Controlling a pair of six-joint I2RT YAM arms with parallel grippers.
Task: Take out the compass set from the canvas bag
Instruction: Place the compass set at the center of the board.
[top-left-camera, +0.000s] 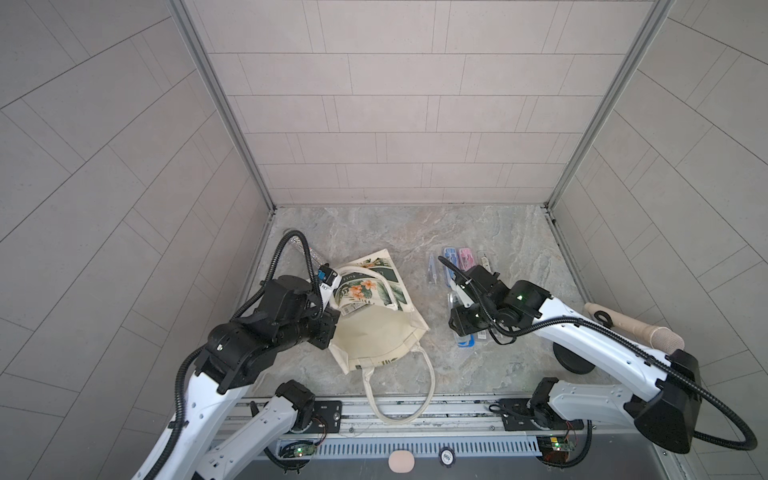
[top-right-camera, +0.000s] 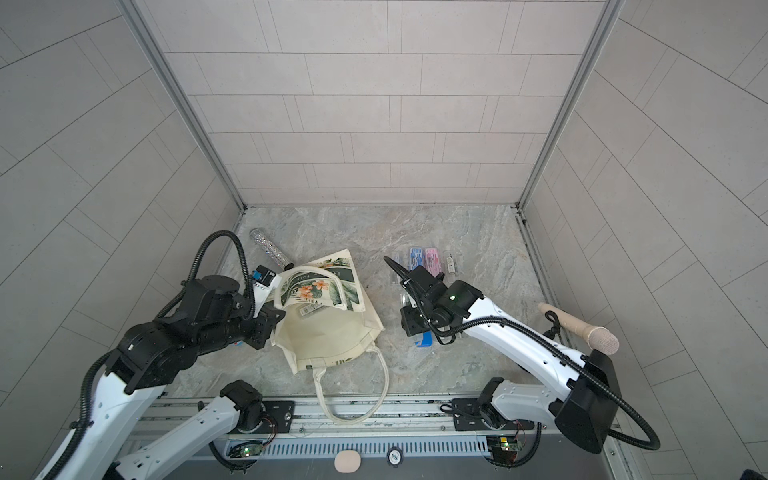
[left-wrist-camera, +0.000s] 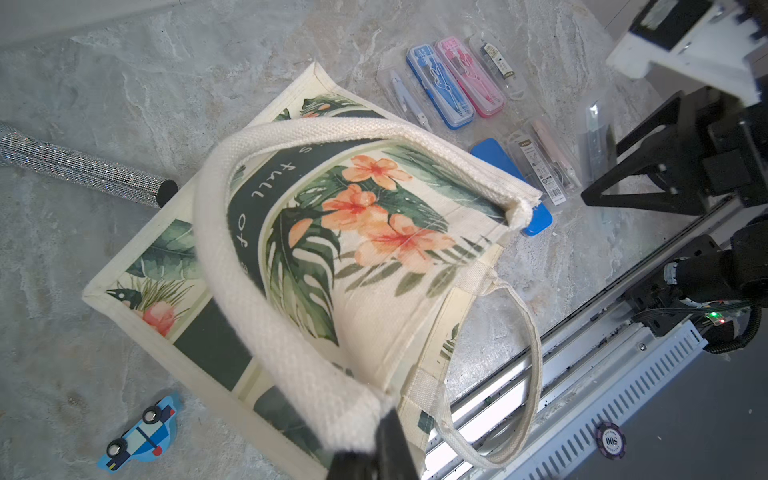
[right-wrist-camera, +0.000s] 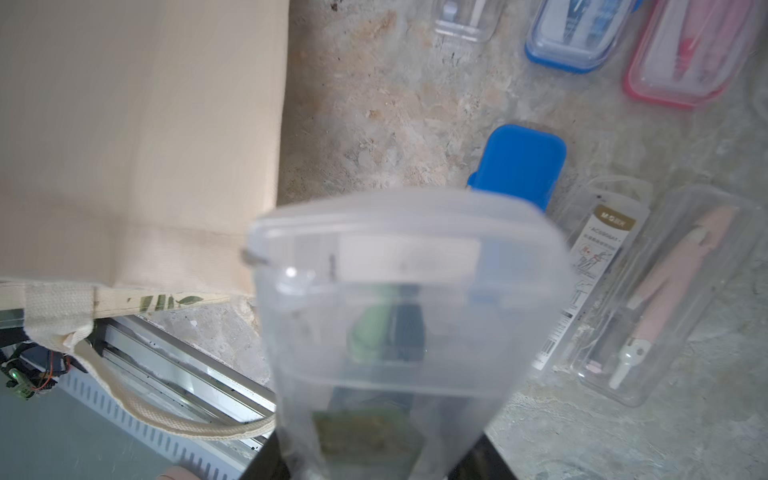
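The canvas bag (top-left-camera: 374, 332) is lying left of centre on the marbled surface (top-left-camera: 415, 232), with its printed face turned up at the far side and its mouth gaping open. The left end effector (left-wrist-camera: 370, 449) is pinching the bag's rim at the left, its jaws pressed together on the cloth where one handle (left-wrist-camera: 232, 257) joins. The other handle (top-left-camera: 399, 390) is trailing over the near edge onto the rail. Inside the bag, cream lining and a barcoded tag (top-left-camera: 351, 308) are showing.

The right end effector (right-wrist-camera: 378, 461) is gripping the compass set (right-wrist-camera: 407, 291), a clear plastic case. It is holding the case outside the bag and to its right. A green and black shape is showing through the lid, too blurred to identify.

More cases are lying on the surface right of the bag:
- In the far row are a clear case (left-wrist-camera: 405, 97), a blue-rimmed case (left-wrist-camera: 440, 87), a pink-rimmed case (left-wrist-camera: 469, 77) and another clear one (left-wrist-camera: 496, 62).
- Nearer are a solid blue case (right-wrist-camera: 523, 162), a clear case with a printed card (right-wrist-camera: 594, 266) and a clear case holding a pink compass (right-wrist-camera: 673, 291).

A glittery tube (top-right-camera: 270, 248) is lying far left.
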